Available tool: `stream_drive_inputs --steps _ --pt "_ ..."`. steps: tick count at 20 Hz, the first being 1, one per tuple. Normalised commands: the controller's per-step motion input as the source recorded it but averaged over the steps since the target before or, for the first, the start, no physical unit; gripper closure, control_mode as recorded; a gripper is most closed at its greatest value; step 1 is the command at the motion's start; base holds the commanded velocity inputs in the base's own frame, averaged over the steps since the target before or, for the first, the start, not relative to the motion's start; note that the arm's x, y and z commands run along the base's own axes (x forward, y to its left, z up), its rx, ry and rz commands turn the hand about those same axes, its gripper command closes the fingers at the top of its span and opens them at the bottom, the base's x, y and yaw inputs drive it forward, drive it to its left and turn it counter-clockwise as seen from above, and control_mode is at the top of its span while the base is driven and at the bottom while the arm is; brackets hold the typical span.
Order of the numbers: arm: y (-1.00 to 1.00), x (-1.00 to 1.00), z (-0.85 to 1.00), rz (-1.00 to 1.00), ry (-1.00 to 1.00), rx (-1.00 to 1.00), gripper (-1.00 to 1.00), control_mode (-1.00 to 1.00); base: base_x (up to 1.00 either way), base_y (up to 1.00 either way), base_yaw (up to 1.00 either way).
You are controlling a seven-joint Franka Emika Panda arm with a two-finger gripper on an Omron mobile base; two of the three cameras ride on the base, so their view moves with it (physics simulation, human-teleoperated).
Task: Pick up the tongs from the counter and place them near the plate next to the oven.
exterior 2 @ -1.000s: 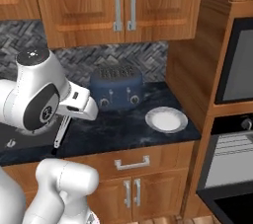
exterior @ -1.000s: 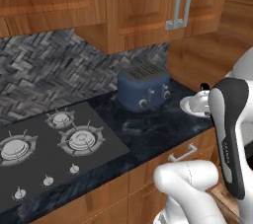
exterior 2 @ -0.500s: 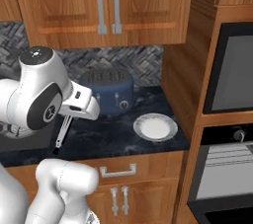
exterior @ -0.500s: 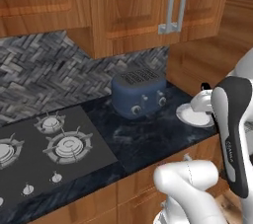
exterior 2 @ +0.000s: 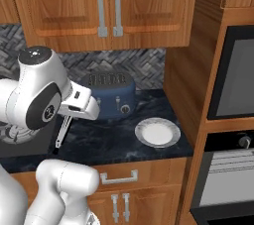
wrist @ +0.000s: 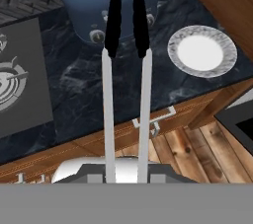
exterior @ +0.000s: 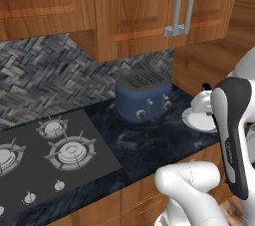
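The two-finger gripper (exterior 2: pixel 63 120) is clamped nearly closed on the tongs (wrist: pixel 126 70), a slim utensil with 2 long silver-white arms ending in black tips. In the hand view the 2 arms run up from the bottom edge, side by side with a narrow gap, and the black tips lie over the front of the blue four-slot toaster (wrist: pixel 106 1). In the right base view the tongs (exterior 2: pixel 61 131) hang from the hand as a thin pale stick angled down and to the left, lifted clear of the glossy black countertop with faint white veining (exterior 2: pixel 106 140).

The small round white plate with a pale grey rim (exterior 2: pixel 157 133) lies flat on the countertop, right of the toaster (exterior 2: pixel 111 95) and just beside the tall wooden cabinet column. The built-in oven with silver frame and dark glass door (exterior 2: pixel 233 75) sits in that column, right of the plate. In the hand view the plate (wrist: pixel 201 51) is to the right of the tongs' tips and apart from them.

In the left base view the toaster (exterior: pixel 143 95) stands at the back of the countertop (exterior: pixel 149 143), with the dark gas hob with burners (exterior: pixel 50 158) to its left and the plate (exterior: pixel 199 115) to its right, partly hidden by the arm. Brown wooden wall cabinets with silver handles (exterior 2: pixel 109 6) hang above.
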Motion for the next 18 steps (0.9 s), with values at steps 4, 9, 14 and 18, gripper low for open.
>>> stream_drive_inputs --steps 4,9,14,18 --pt "0.00 0.00 0.00 0.00 0.00 0.00 1.00 1.00 0.00 0.00 0.00" --pt "0.00 0.00 0.00 0.00 0.00 0.00 1.00 1.00 0.00 0.00 0.00" --pt "-0.02 0.00 -0.31 0.00 0.02 0.05 1.00 -1.00 0.00 0.00 0.00" --pt "0.00 0.00 -0.59 0.00 0.05 0.07 1.00 -1.00 0.00 0.00 0.00"
